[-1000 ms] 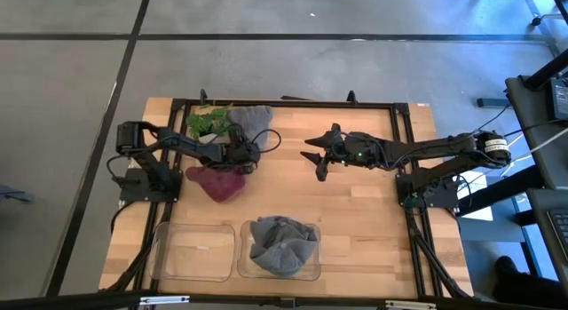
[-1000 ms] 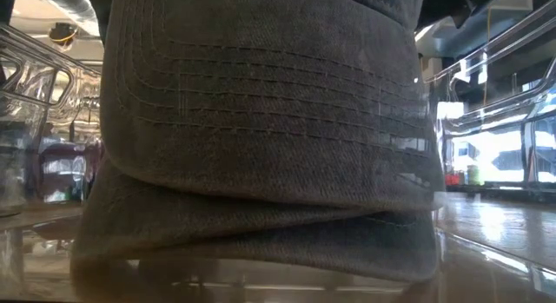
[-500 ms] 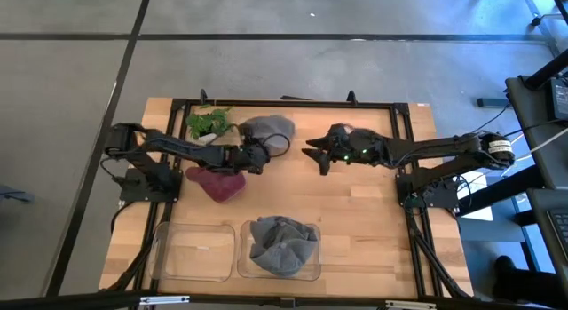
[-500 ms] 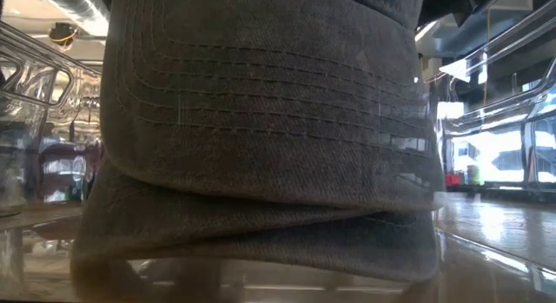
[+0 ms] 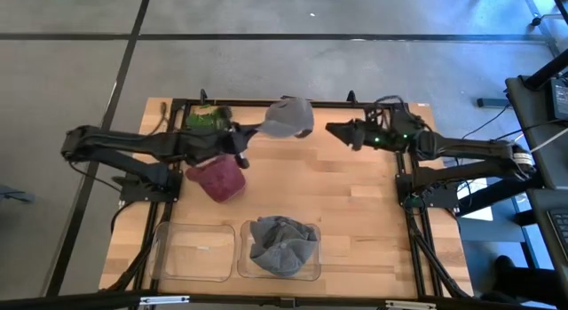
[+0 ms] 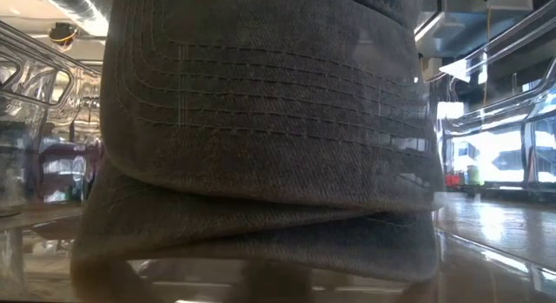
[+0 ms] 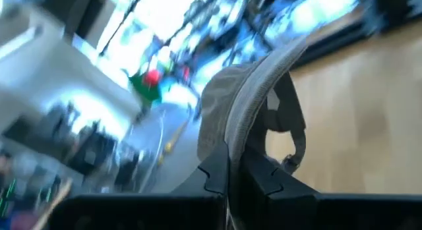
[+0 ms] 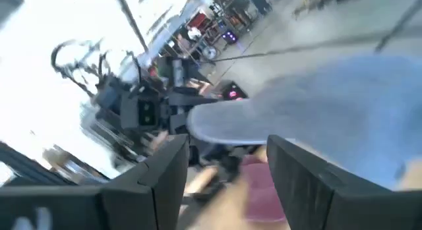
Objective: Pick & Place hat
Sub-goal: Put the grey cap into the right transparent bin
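Note:
A light grey hat (image 5: 288, 117) hangs in the air over the table's far middle, with my left gripper (image 5: 251, 139) shut on it; the left wrist view shows the hat (image 7: 244, 105) edge-on, a strap with a buckle (image 7: 288, 162) behind it. A maroon hat (image 5: 218, 178) lies on the table below my left arm. A dark grey hat (image 5: 282, 243) sits in a clear bin (image 5: 312, 267) at the near edge and fills the low view (image 6: 261, 138). My right gripper (image 5: 333, 130) hovers open to the right of the light grey hat, touching nothing. My left gripper pinches the light grey hat's rim (image 7: 232, 147) between its two fingers, the edge running up out of the shut fingertips (image 7: 214, 180). The fingers come from the table's left. The hat is lifted clear of the table and stands out beyond the fingers toward the right.
A green thing (image 5: 206, 117) lies at the far left by the frame. A second clear bin (image 5: 195, 252) stands at the near left beside the one with the dark grey hat. Bare wood (image 5: 355, 212) lies between the arms and the bins.
My left gripper has risen and gone toward the table's right and far edge, carrying the light grey hat up off the table. The maroon hat stays where it was. My right gripper has drawn back toward the right and far edge.

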You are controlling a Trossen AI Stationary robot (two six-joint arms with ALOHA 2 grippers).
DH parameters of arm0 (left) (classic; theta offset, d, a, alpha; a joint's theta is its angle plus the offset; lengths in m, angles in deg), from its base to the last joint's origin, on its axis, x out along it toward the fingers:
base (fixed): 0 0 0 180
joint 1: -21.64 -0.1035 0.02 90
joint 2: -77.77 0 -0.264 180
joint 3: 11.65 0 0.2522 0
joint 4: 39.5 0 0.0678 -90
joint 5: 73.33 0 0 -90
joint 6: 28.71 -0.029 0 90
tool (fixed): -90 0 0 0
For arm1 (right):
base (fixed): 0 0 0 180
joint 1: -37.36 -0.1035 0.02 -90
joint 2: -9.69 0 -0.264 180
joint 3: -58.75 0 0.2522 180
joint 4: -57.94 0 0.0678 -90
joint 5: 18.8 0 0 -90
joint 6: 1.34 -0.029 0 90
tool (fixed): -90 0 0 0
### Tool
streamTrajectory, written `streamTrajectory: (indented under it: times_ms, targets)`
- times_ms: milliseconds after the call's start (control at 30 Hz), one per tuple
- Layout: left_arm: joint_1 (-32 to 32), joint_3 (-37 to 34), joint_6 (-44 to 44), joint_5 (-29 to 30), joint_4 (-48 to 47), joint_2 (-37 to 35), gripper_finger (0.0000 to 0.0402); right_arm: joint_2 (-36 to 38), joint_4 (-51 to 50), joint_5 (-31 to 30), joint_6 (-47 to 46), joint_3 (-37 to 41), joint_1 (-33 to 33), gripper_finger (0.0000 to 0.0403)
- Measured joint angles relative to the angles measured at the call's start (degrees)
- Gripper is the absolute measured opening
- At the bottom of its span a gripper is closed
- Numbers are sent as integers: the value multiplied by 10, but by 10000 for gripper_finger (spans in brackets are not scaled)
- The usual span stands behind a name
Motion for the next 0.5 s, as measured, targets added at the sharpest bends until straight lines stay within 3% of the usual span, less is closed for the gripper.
streamTrajectory:
  times_ms: [300,400,500]
  targets:
    - [47,1,-233,-190,3,-71,8,6,-128,44,-163,0,-3,207]
    - [62,1,-301,-203,3,-75,8,0,-127,81,-165,0,-5,207]
    - [75,1,-345,-179,3,-75,8,0,-125,92,-165,0,-6,207]
